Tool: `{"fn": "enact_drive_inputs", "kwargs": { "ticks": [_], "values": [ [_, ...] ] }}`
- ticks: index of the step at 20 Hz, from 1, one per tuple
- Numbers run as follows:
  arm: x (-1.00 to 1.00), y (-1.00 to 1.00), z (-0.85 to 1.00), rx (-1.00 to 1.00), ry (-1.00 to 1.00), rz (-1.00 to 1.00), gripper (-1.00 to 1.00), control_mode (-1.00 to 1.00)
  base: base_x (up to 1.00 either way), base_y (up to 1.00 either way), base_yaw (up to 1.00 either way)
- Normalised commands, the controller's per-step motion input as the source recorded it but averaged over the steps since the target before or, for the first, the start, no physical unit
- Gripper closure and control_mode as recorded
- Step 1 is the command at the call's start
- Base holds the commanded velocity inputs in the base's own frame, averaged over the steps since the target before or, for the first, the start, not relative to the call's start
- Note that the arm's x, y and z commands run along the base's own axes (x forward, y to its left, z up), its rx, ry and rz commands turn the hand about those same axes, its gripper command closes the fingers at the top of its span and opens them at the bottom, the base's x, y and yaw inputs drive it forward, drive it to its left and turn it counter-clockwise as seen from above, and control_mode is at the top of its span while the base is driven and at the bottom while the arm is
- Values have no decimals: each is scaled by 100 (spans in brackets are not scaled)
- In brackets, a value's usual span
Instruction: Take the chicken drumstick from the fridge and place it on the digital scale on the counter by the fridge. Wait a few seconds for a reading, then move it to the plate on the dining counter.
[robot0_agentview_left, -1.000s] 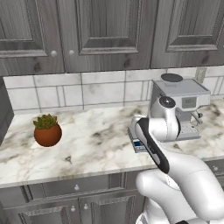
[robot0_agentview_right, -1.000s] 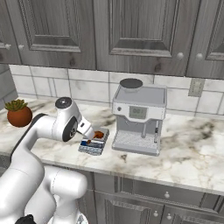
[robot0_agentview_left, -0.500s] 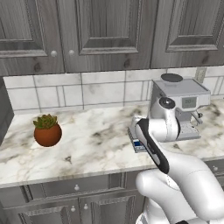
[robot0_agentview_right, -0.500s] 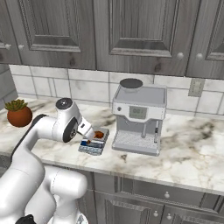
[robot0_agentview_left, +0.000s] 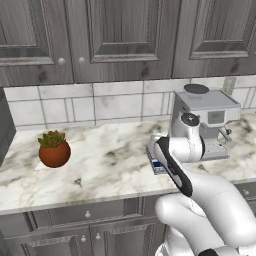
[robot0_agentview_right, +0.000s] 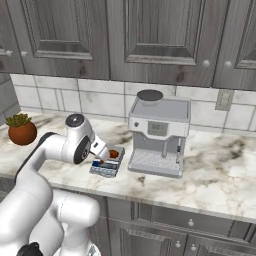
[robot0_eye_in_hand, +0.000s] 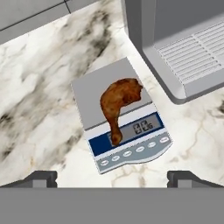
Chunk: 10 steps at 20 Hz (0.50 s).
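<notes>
Orange-brown chicken drumstick (robot0_eye_in_hand: 119, 103) lying on the digital scale (robot0_eye_in_hand: 124, 117), gripper (robot0_eye_in_hand: 112, 178) above it, empty.

Drumstick rests on the scale's grey platform, thick end toward the far side, thin bone end reaching over the blue-and-white panel at the near edge; long axis runs near-to-far, slightly slanted. In the hand view the gripper's two dark tips stand wide apart at the bottom edge, holding nothing, the meat ahead of and between them, clear of both. Judged: weighing pause; the next pick means coming straight down and closing across the narrow shank. Scale sits on the marble counter (robot0_agentview_left: 100, 165), just left of the grey coffee machine (robot0_agentview_right: 159, 132). Right base view shows meat (robot0_agentview_right: 114, 154) and scale (robot0_agentview_right: 107, 165) past the wrist. Left base view adds a potted plant (robot0_agentview_left: 54, 148) far left.
</notes>
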Motion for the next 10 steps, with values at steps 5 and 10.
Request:
{"fn": "enact_drive_inputs", "kwargs": {
  "ticks": [5,10],
  "values": [
    [26,-4,-3,0,0,0,-100,-100,0,0,0],
    [29,-3,-3,0,2,0,-100,-100,0,0,0]
  ]
}}
